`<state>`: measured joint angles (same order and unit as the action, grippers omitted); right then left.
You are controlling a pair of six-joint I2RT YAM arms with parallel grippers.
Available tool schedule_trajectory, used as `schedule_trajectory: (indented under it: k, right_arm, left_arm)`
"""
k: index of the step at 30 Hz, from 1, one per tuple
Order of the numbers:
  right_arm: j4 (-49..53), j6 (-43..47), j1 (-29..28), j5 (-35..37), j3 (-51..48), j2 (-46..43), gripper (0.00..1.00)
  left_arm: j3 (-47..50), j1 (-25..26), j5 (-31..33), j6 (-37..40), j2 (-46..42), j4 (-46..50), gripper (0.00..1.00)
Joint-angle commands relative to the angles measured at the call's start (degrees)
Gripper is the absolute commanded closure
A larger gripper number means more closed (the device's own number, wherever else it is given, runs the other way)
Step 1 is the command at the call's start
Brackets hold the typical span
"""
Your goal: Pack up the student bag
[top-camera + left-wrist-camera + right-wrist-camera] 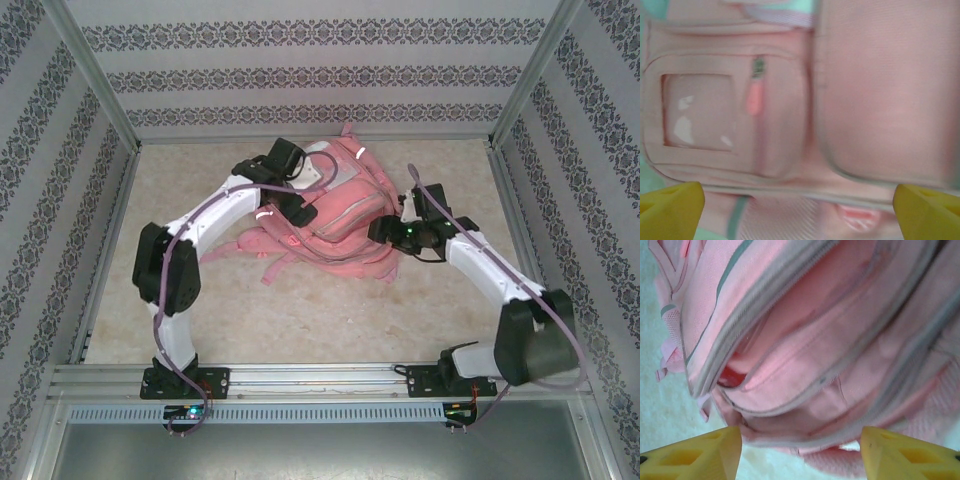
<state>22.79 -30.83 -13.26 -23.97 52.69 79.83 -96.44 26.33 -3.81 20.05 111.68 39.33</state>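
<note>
The student bag (345, 215), a soft pink backpack, lies in the middle of the table. My left gripper (300, 212) hangs over its upper left part, open. In the left wrist view the gripper (800, 212) has its yellow fingertips (670, 210) far apart above a front pocket with a clear window (697, 112) and an orange zip pull (754, 97). My right gripper (385, 228) is at the bag's right side. It (800, 455) is open at the lower edge of the bag (815, 340), where a zipped compartment gapes with something red (730, 376) inside.
The beige tabletop (330, 320) is boxed in by patterned walls and aluminium posts (95, 75). A metal rail (320, 375) at the near edge carries both arm bases. The bag's straps (270, 270) trail toward the front left.
</note>
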Motion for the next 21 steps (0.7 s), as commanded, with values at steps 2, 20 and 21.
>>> schedule_trajectory:
  k: [2, 20, 21]
  right_arm:
    - [-5.6, -0.4, 0.1, -2.0, 4.0, 7.6, 0.43]
    - [-15.9, 6.9, -0.1, -12.0, 17.5, 32.1, 0.71]
    - [-16.1, 7.1, -0.3, -12.8, 18.4, 32.8, 0.71]
  left_arm:
    - [-4.6, -1.0, 2.2, 0.3, 9.2, -4.4, 0.06]
    - [26.6, 2.5, -12.8, -10.2, -7.3, -6.0, 0.16]
    - [28.3, 2.8, -13.3, -9.6, -9.6, -6.1, 0.16]
